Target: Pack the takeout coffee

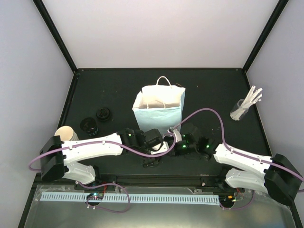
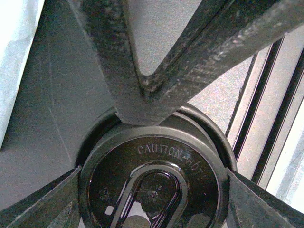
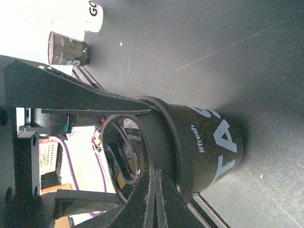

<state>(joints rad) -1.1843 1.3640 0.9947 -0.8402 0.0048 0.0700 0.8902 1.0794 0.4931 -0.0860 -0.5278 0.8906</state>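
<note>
Cup: a black paper cup [image 3: 209, 147] with white lettering and a black round plastic lid [image 2: 154, 185] stands on the table just in front of the bag, between the two grippers.
Left gripper [image 2: 153, 172]: over the lid with jaws wide and one finger [image 2: 45, 204] at each side of the rim. I cannot tell whether they press it.
Right gripper [image 3: 154, 178]: fingers pinched together, tips against the lid's edge.
In the way: a light-blue paper bag with white handles [image 1: 159, 111], mouth open, just behind both grippers.
Left side: a cream paper cup [image 1: 66, 134] stands upright. Near it are a nearer black round piece [image 1: 89, 125] and a farther black round piece [image 1: 103, 114]; whether they are cups or lids is unclear.
Right side: a clear glass of white sticks [image 1: 243, 108], well apart.
Surface: a matte black table [image 1: 213, 90] with a black frame.
Room: plain white walls [image 1: 156, 33].
</note>
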